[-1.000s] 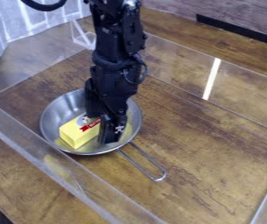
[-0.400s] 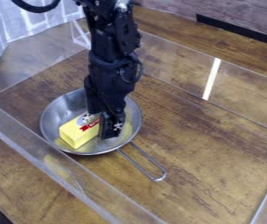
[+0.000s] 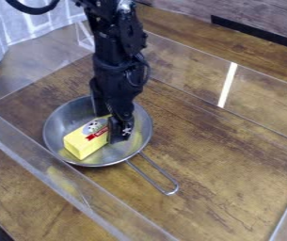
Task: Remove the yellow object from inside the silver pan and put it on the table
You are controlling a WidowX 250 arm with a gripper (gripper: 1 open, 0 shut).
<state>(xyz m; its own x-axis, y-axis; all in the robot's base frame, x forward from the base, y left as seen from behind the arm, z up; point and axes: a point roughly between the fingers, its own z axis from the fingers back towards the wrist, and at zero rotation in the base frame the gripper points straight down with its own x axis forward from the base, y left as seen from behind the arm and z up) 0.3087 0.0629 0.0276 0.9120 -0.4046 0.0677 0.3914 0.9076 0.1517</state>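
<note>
The light is soft and rather even, not very bright. On the wooden table (image 3: 215, 155) there is a pale shine toward the right side, and the grain there looks a little washed. The silver pan (image 3: 60, 120) has dull grey reflections. The black robot arm (image 3: 114, 56) is so dark that its details are difficult to see. The picture is small and slightly soft, with blurry fine edges.

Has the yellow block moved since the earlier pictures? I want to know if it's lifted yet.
No, the yellow block has not visibly moved; it lies in the same spot inside the silver pan, judged against the pan's rim.
</note>
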